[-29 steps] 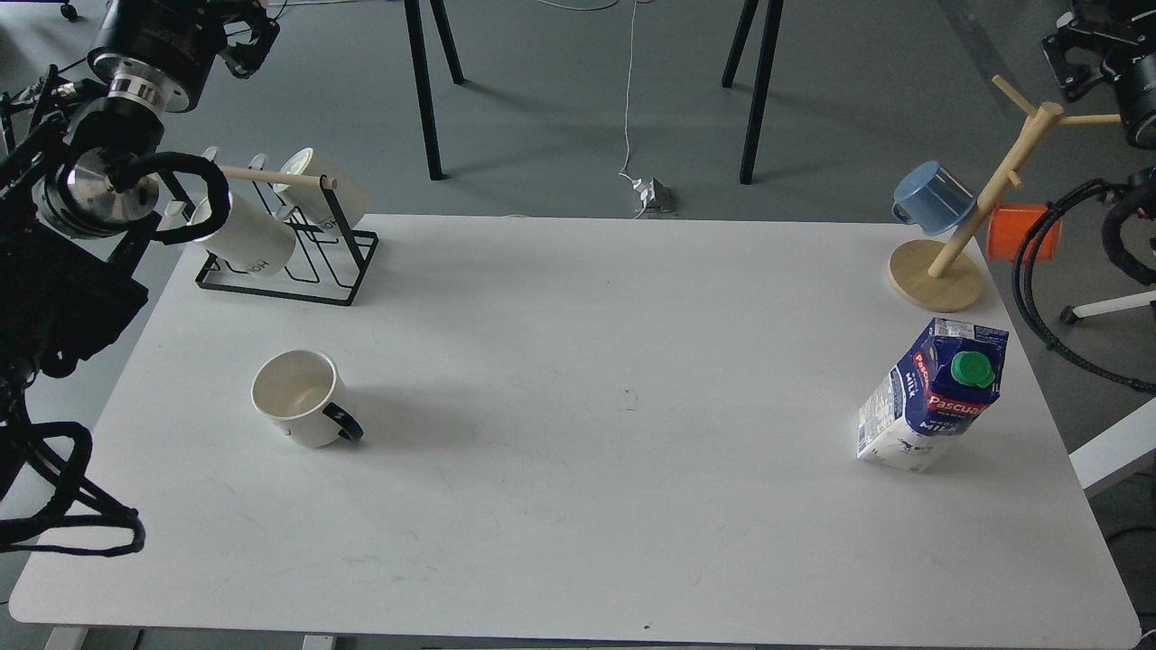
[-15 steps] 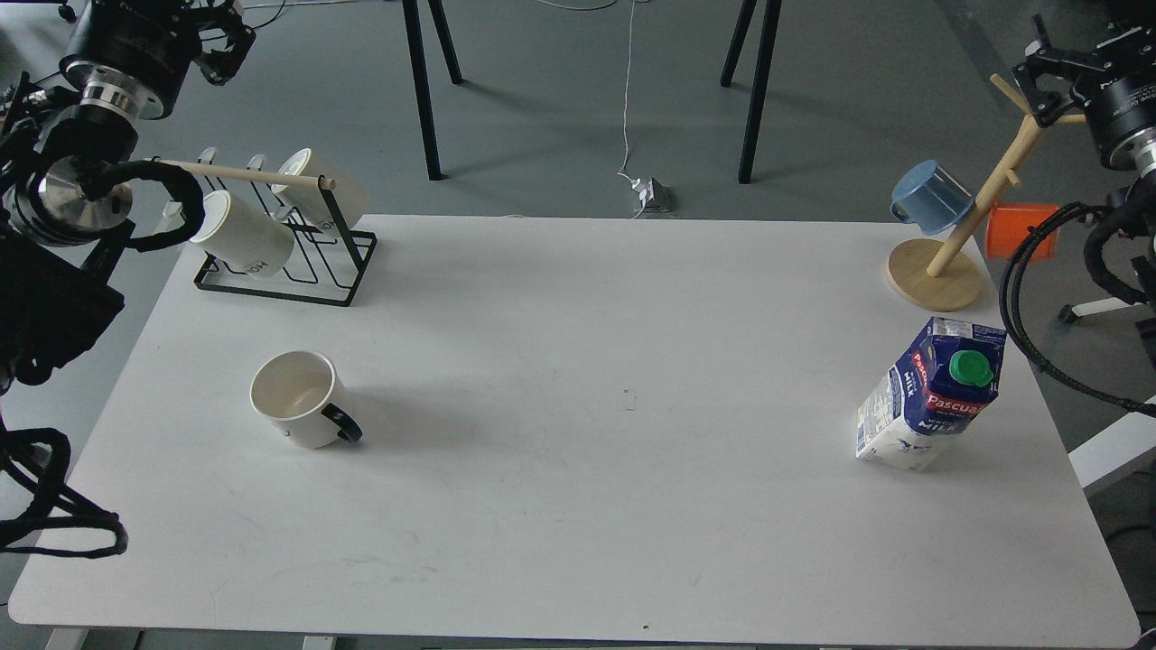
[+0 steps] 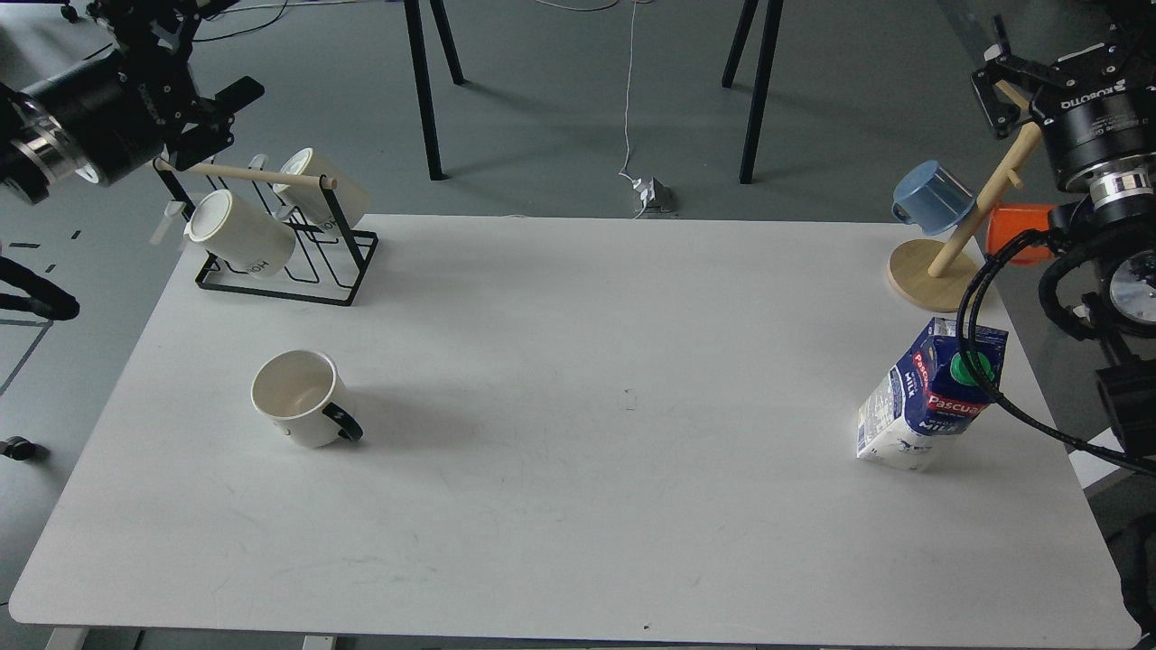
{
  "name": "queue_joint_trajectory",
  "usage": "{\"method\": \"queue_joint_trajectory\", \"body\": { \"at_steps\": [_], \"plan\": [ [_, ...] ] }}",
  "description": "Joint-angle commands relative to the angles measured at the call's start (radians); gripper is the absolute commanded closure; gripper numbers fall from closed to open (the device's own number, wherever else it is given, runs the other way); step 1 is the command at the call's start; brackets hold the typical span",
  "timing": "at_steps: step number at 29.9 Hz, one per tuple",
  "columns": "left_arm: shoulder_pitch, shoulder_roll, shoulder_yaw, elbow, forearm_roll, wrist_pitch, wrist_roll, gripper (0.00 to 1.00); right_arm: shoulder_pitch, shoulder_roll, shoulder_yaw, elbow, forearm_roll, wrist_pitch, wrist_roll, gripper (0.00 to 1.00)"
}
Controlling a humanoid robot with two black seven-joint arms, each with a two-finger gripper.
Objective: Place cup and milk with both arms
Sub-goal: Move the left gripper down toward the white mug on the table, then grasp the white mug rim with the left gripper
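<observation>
At left of centre in the frame, the white ceramic mug with the dark handle [image 3: 305, 400] shows a cream inside, and the blue-and-white milk carton [image 3: 930, 397] at right carries a red logo band with white lettering and a round green cap. In the upper left, the two white lettered mugs [image 3: 239, 234] hang on a black wire rack [image 3: 289, 267] with a pale wooden rod. In the upper right, a light wooden mug tree [image 3: 939, 271] holds a blue mug [image 3: 930, 198] and an orange mug [image 3: 1016, 230], all above the plain white tabletop [image 3: 578, 506].

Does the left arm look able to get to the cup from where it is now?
Probably yes. The cup stands alone on the table, with nothing beside it. The left gripper is up by the mug rack, which sits behind the cup, not in the path down.
</observation>
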Motion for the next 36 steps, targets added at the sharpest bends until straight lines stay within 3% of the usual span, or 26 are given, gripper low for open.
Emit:
{"method": "queue_joint_trajectory", "body": {
  "at_steps": [1, 8, 12, 20, 25, 27, 36],
  "plan": [
    [0.064, 0.058, 0.004, -0.063, 0.122, 0.001, 0.0, 0.03, -0.023, 0.023, 0.019, 0.024, -0.001, 0.0, 0.006, 0.01],
    [0.129, 0.114, 0.037, -0.156, 0.545, 0.001, 0.009, 0.03, -0.099, 0.023, 0.074, 0.078, 0.001, 0.0, 0.014, 0.01],
    [0.132, 0.098, 0.077, -0.166, 0.812, 0.001, 0.045, 0.07, -0.147, 0.024, 0.097, 0.079, 0.001, 0.0, 0.014, 0.01],
    [0.134, 0.003, 0.098, -0.158, 1.096, 0.006, 0.039, 0.11, -0.197, 0.023, 0.104, 0.076, -0.001, 0.0, 0.014, 0.01],
    [0.132, -0.009, 0.17, -0.12, 1.357, 0.054, 0.011, 0.22, -0.213, 0.023, 0.122, 0.076, -0.001, 0.0, 0.014, 0.01],
    [0.134, -0.011, 0.187, -0.098, 1.391, 0.066, -0.007, 0.25, -0.213, 0.021, 0.122, 0.076, 0.001, 0.0, 0.014, 0.01],
    [0.178, -0.041, 0.215, 0.003, 1.394, 0.127, -0.012, 0.38, -0.213, 0.021, 0.124, 0.078, -0.001, 0.0, 0.014, 0.01]
  ]
}}
